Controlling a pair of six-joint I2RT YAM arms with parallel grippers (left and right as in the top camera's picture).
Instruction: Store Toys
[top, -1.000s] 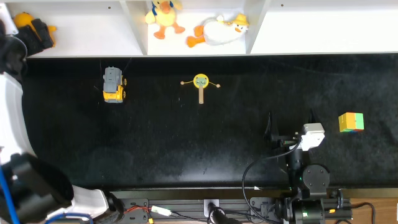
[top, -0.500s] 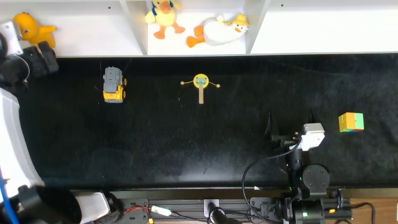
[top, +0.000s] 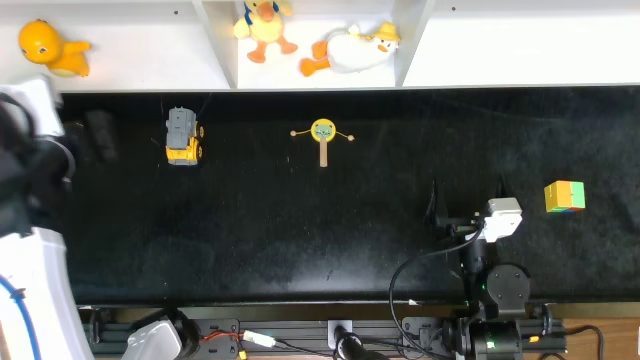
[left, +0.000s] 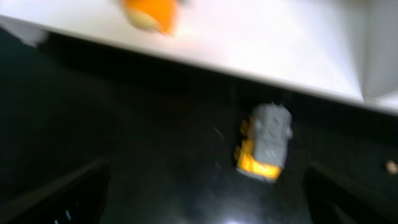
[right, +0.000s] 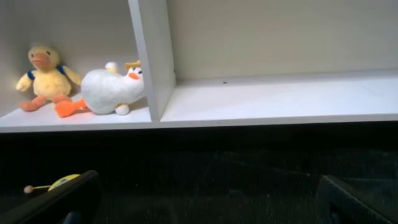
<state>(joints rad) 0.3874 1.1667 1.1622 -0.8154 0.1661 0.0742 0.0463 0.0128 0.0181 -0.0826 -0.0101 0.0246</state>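
Observation:
An orange duck (top: 45, 47) (left: 152, 12) sits in the left shelf compartment. My left gripper (top: 97, 135) (left: 205, 199) hangs open over the black table just in front of that compartment, with nothing between its fingers. A grey and yellow truck (top: 182, 135) (left: 265, 142) stands on the table to its right. A yellow rattle (top: 322, 134) (right: 59, 182) lies mid-table. A coloured cube (top: 565, 196) rests at the right. My right gripper (top: 465, 205) (right: 205, 205) is open and empty near the front, facing the shelf.
A yellow plush duck (top: 263, 22) (right: 43, 78) and a white plush duck (top: 352, 47) (right: 112, 90) occupy the middle compartment. A white divider (right: 152, 59) separates it from the right compartment (right: 280, 99). The shelf front edge runs along the table's far side.
My left gripper has pulled back out of the left compartment toward the table, leaving the orange duck on the shelf. The right arm has not moved.

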